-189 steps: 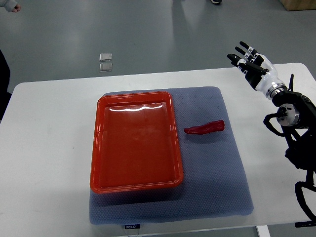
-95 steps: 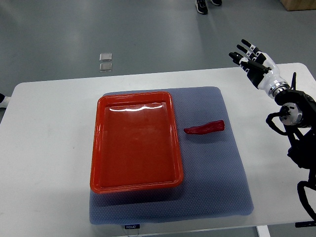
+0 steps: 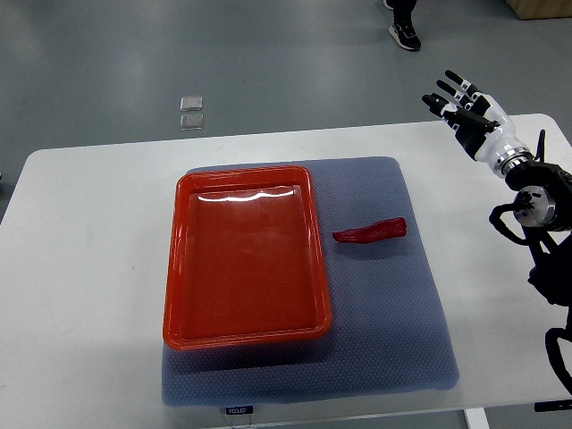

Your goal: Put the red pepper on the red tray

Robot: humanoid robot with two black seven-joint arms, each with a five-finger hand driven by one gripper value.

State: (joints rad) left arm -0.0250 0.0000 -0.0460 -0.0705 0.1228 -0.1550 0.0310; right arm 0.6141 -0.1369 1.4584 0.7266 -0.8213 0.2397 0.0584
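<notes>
A long red pepper (image 3: 371,231) lies on the blue-grey mat (image 3: 384,295), just right of the red tray (image 3: 243,257). The tray sits on the left half of the mat and holds nothing. My right hand (image 3: 466,109) hovers over the far right corner of the white table, well up and to the right of the pepper, fingers spread and holding nothing. Its arm (image 3: 536,206) runs down the right edge. The left arm does not show.
The white table (image 3: 80,268) carries the mat. On the grey floor beyond lie two small clear squares (image 3: 190,112). A person's shoe (image 3: 405,32) shows at the top edge.
My right hand has drifted slightly right and away from the pepper, still spread. A person's shoe has moved along the floor at the top. Pepper and tray have not moved.
</notes>
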